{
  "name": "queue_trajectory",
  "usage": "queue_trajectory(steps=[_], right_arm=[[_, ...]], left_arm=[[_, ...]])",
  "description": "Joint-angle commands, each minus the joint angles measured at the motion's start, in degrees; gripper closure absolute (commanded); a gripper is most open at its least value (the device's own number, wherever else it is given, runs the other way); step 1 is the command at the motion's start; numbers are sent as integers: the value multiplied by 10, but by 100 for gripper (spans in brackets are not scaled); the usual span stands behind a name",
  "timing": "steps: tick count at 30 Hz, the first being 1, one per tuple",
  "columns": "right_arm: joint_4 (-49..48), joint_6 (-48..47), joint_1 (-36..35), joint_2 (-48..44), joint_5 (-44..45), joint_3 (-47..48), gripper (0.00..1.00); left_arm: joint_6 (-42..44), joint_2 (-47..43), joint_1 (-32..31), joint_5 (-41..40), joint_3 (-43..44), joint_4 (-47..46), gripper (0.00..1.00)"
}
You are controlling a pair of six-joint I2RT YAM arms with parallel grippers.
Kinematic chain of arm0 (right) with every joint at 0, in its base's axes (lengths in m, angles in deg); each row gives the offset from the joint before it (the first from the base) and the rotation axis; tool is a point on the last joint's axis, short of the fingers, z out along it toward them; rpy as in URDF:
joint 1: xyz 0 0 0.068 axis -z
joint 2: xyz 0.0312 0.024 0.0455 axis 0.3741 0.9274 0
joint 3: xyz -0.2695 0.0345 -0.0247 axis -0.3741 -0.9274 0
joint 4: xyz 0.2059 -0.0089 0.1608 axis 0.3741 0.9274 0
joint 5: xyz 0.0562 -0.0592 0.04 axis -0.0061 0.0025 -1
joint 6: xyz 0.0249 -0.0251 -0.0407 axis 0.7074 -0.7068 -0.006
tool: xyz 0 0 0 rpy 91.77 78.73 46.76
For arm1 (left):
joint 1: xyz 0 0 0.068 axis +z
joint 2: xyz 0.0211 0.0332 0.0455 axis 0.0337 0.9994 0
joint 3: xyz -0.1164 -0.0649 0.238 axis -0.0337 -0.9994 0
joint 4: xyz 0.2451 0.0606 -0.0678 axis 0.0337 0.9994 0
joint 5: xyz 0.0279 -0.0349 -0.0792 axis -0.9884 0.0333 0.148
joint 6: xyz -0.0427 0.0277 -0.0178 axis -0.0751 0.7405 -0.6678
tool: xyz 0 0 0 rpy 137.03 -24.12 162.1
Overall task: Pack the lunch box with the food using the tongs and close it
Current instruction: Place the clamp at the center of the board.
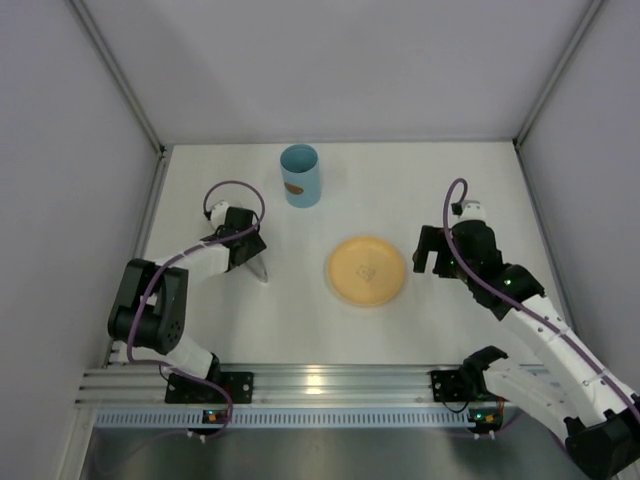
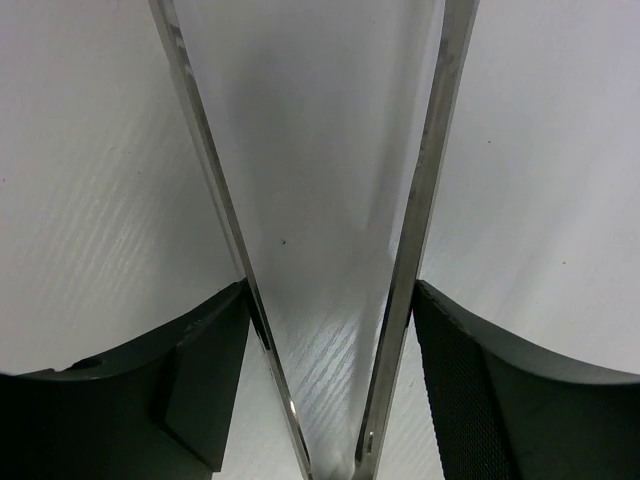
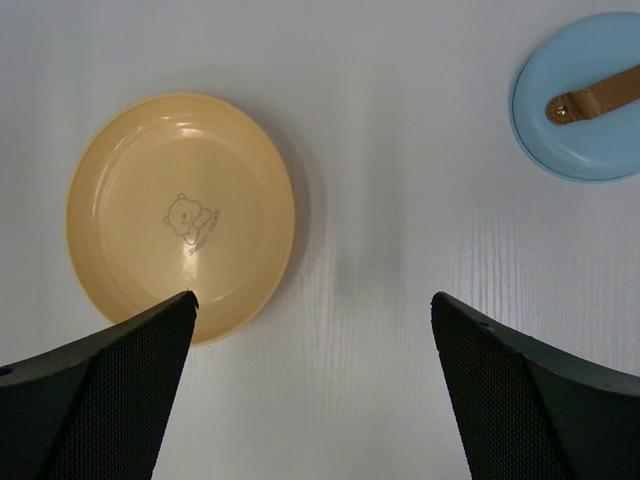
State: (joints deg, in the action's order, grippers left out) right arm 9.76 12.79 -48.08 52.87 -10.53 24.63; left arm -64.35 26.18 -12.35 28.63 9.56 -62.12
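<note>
Two robot arms stood at a white table [image 1: 450,180] set for a lunch-packing trial. The yellow-orange plate [image 1: 366,270], printed with a small bear, lay near the centre with no food showing on it. The light blue lunch box [image 1: 300,178] stood well behind the plate, toward the far edge. The silvery tongs [image 2: 425,180] were at the left, their two arms splayed in a V inside the left gripper [image 2: 332,300], whose fingers [image 2: 480,380] bore on both arms near the joined end. The right gripper [image 3: 313,297] hung wide open beside the plate, holding nothing. The tongs looked light, springy and slick, and are probably best clamped across both arms close to the hinge, so that a squeeze shuts the tips. Their tips ran out of the wrist camera's frame, the food could not be found in any view, and whether the box already wore its lid was unclear
</note>
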Motion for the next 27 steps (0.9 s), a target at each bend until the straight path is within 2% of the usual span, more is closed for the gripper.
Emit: queue_trajectory(steps=[1,13,20,24,27], right_arm=[[-34,6,-7,8,12,13,1],[-41,8,-3,36,18,24,1],[-37,14,7,51,54,45,1],[-30,12,57,91,55,70,1],[-42,10,175,120,13,80,1]], left_arm=[[-7,5,2,19,-26,-32,29],[9,-86,1,22,-12,17,16],[19,-179,-11,32,2,54,13],[41,-236,-62,30,42,102,13],[64,-274,-137,21,79,148,13]])
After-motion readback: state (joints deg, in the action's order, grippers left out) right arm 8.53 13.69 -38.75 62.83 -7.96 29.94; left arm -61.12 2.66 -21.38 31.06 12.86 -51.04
